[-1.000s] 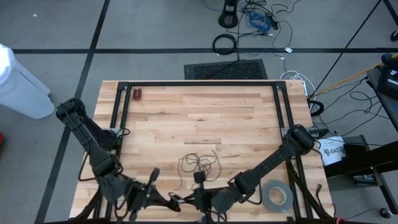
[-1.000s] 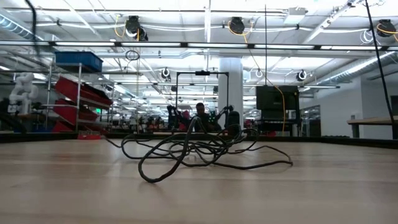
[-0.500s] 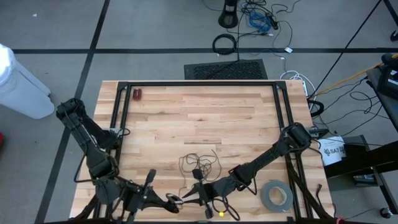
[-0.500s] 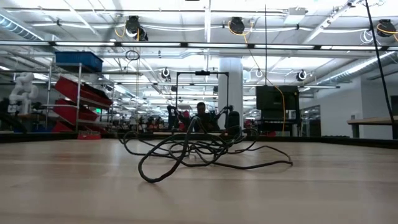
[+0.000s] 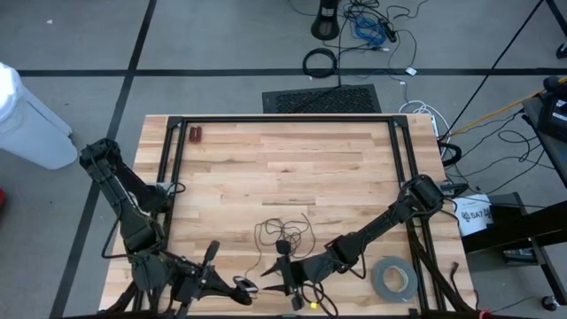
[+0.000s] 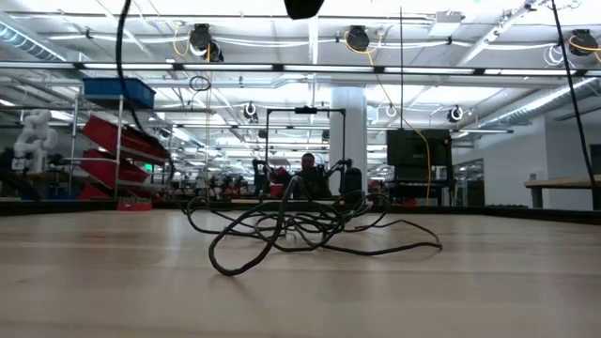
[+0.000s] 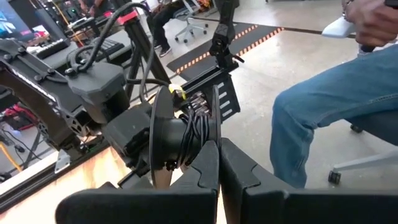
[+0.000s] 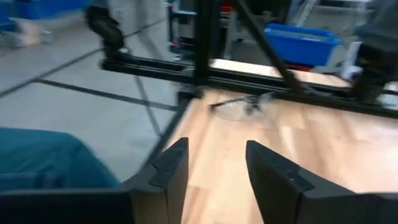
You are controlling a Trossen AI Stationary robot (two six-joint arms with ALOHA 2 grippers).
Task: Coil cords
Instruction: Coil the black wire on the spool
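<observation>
The cord [image 5: 283,233] looks thin, light and floppy; grab one loose end. The right gripper [image 5: 266,287] is open, empty. The left gripper [image 5: 224,290] is closed, holding a black spool by its rim.

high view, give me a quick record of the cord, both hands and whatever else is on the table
cord: thin black strands, loose and uncoiled on the wood table
left hand: shut, at the near table edge
right hand: open, empty, just near side of the cord
tape roll: grey, near right corner
small red item: far left corner
</observation>
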